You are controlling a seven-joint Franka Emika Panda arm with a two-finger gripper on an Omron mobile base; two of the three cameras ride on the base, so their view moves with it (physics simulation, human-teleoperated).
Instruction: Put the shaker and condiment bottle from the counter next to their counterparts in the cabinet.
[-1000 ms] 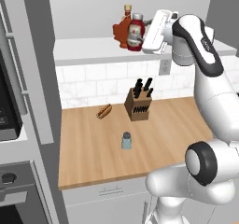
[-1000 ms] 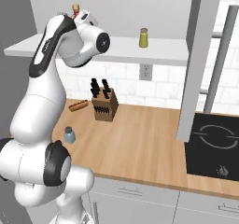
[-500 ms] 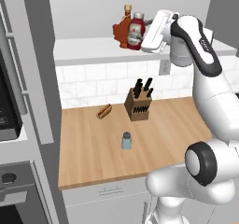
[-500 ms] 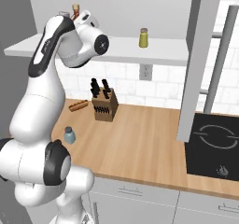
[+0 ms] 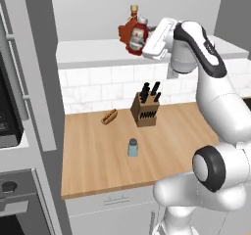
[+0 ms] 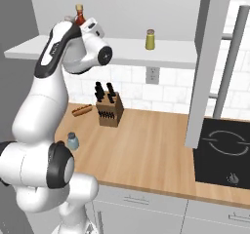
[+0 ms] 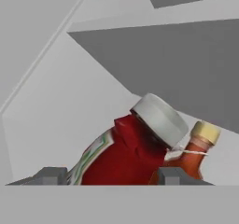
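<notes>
you have fingers [image 7: 105,175] gripping condiment bottle [image 5: 138,35], edged closer to maple-leaf bottle [image 5: 128,29] near cabinet [image 5: 93,53] left end; release next, shaker [image 5: 132,147] waits on desk [image 5: 98,155].

From the right base camera you see the white arm rise at the lower left and bend up to the long white shelf board [image 6: 171,57], its wrist resting at the shelf's left end. Just above the wrist, the red-brown neck and yellow top of a bottle [image 6: 79,14] poke out. Further right on the shelf, well apart, stands a small yellowish-olive shaker with a pale cap [image 6: 150,39].

Below, on the light-brown wooden desk [image 6: 156,145], you have a dark-handled wooden knife block [image 6: 108,111], a hot dog [image 6: 81,110] to its left, and a small pale blue-grey shaker with a grey cap [image 6: 72,141] near the front edge. A black cooktop [image 6: 224,147] sits at the right.
</notes>
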